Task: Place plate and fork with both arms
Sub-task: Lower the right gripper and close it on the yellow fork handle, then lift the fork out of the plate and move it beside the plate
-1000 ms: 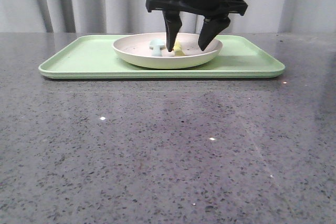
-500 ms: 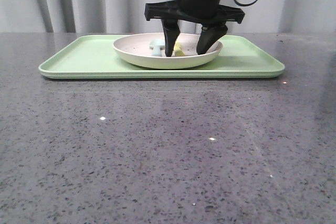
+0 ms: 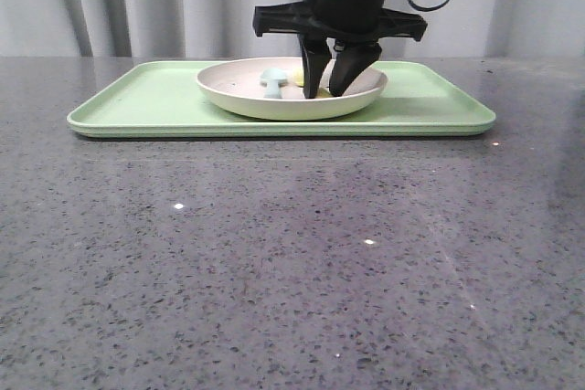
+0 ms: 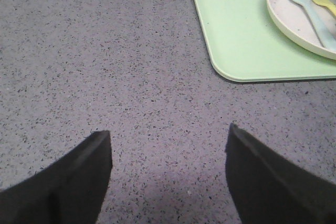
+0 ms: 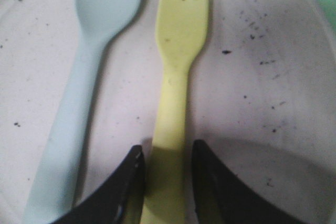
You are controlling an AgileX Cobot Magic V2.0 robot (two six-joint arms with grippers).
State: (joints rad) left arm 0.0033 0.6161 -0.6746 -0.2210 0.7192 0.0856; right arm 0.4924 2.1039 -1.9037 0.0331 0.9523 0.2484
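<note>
Grey speckled counter (image 3: 274, 253): my right gripper (image 5: 165, 182) jaws are closing around the fork (image 5: 176, 77) handle in the plate (image 3: 265, 102); left gripper (image 4: 168, 177) jaws wide. A shallow pinch could slip.

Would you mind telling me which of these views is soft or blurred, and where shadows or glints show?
Right wrist view: close and soft, the fork and spoon edges blurred, a shadow under the right gripper on the plate. Front view: sharp, small bright glints on the table. Left wrist view: evenly lit, fingers dark.
</note>
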